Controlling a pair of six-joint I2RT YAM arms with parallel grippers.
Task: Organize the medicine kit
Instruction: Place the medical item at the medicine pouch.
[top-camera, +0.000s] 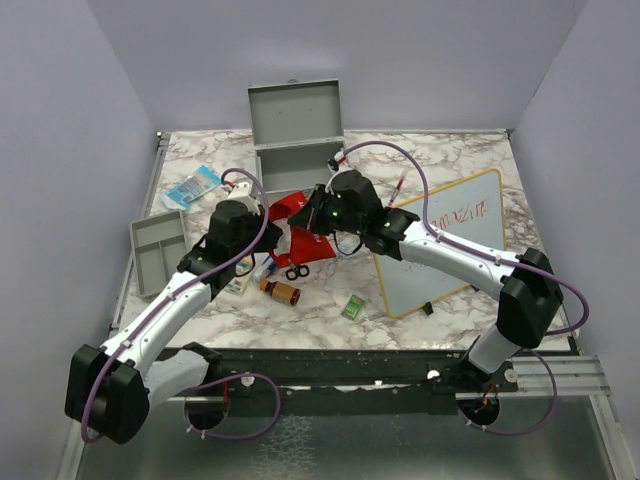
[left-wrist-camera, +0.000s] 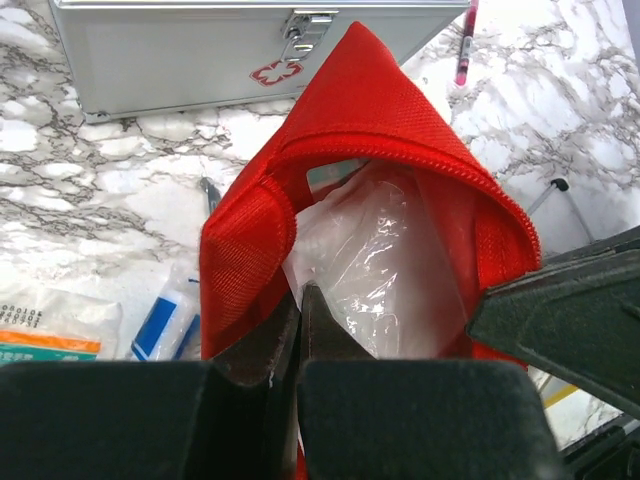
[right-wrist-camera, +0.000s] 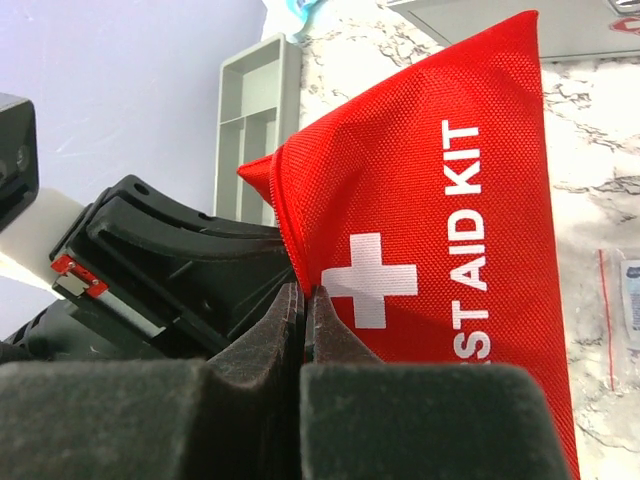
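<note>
The medicine kit (top-camera: 297, 135) is a grey metal box at the back of the table with its lid up. The left wrist view shows its front wall (left-wrist-camera: 180, 60) with a red-white emblem. A red "FIRST AID KIT" pouch (top-camera: 303, 243) hangs between the arms in front of it. My left gripper (left-wrist-camera: 301, 290) is shut on a clear plastic bag in the pouch's open mouth. My right gripper (right-wrist-camera: 304, 290) is shut on the pouch's edge (right-wrist-camera: 450, 200), beside the white cross.
A shallow grey divided tray (top-camera: 158, 250) lies at the left and a wood-framed whiteboard (top-camera: 445, 240) at the right. An amber bottle (top-camera: 281, 291), black scissors (top-camera: 296, 272), a green packet (top-camera: 352, 307), a white box (top-camera: 240, 283) and a blue packet (top-camera: 192, 186) are scattered on the marble.
</note>
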